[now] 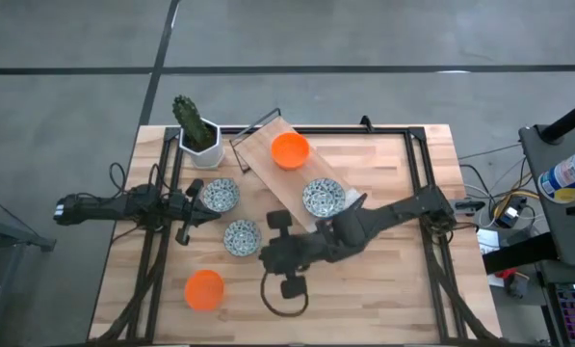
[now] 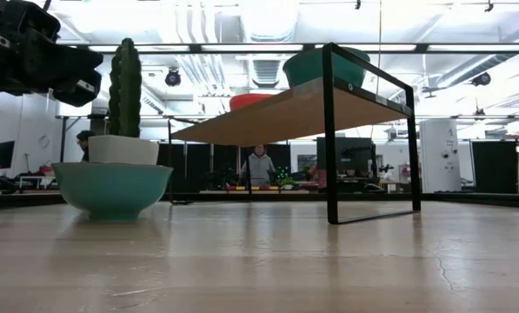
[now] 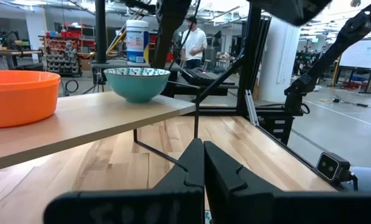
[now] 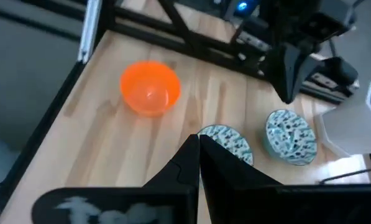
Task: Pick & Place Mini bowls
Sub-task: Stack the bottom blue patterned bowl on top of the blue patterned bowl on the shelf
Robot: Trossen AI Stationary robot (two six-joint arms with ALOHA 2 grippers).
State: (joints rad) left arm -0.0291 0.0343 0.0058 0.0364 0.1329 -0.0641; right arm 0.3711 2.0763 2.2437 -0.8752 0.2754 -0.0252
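An orange bowl [image 1: 289, 150] and a white floral bowl [image 1: 323, 198] stand on a raised wooden shelf [image 1: 268, 178]. Two floral bowls [image 1: 220, 196] [image 1: 241, 237] and one orange bowl [image 1: 204, 289] stand on the table. My left gripper [image 1: 200, 211] is shut and empty, between the two floral table bowls, pointing at the shelf [image 3: 110, 118]. My right gripper [image 1: 266, 253] is shut and empty, raised above the table beside the nearer floral bowl [image 4: 227, 143]. It points toward the table's left.
A white hexagonal pot with a cactus [image 1: 198, 133] stands at the far left corner. The shelf's black frame legs [image 2: 330, 130] stand mid-table. A dark cable loop [image 1: 282, 301] hangs from my right arm. People [image 2: 261, 165] show in the room beyond the table.
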